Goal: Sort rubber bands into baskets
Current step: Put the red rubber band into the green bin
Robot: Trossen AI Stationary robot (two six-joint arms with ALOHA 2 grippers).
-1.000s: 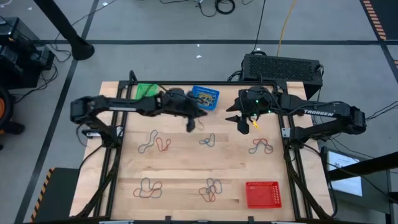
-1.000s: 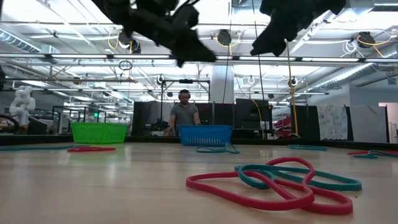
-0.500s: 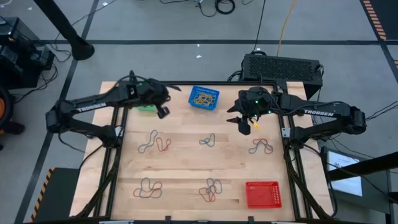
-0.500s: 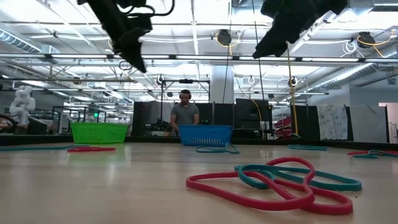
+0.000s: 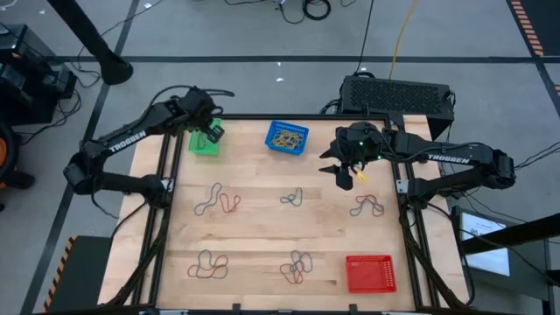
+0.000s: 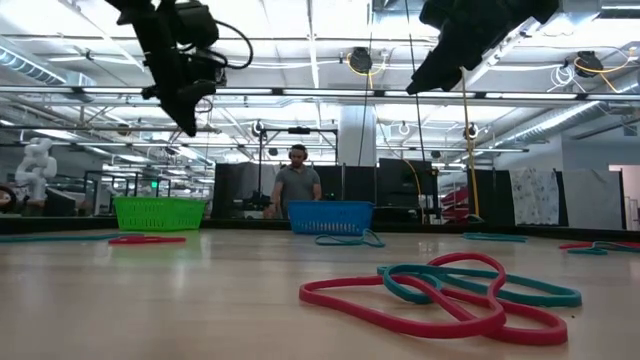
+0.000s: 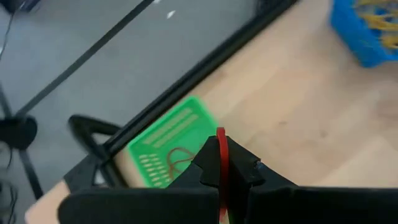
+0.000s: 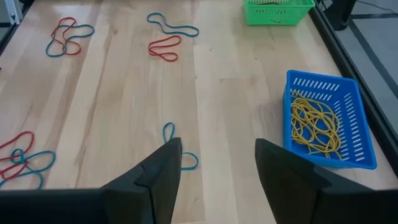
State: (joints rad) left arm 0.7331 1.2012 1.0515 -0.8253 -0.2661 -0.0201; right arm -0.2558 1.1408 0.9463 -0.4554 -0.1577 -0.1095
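Note:
My left gripper point(image 5: 210, 133) hangs over the green basket point(image 5: 198, 147) at the back left, shut on a red rubber band point(image 7: 221, 149) pinched upright between its fingertips. In the left wrist view the green basket point(image 7: 186, 121) lies just below, with a dark band point(image 7: 177, 158) inside. My right gripper point(image 5: 337, 170) hovers right of the blue basket point(image 5: 272, 140), open with nothing between its fingers point(image 8: 158, 177). Yellow bands point(image 8: 314, 124) fill the blue basket point(image 8: 323, 82). The red basket point(image 5: 369, 273) sits at the front right. Red and teal rubber bands point(image 5: 219, 199) lie in several loose clumps across the table.
A black vented box point(image 5: 398, 94) stands behind the table's back right edge. Black frame rails point(image 5: 157, 219) run along both sides. In the low view a person point(image 6: 297, 185) stands far behind the blue basket point(image 6: 330, 216). A red and teal clump point(image 6: 450, 290) lies near the low camera.
The left arm has swung left from beside the blue basket to above the green basket, still shut on the red band. The right arm has stayed in place.

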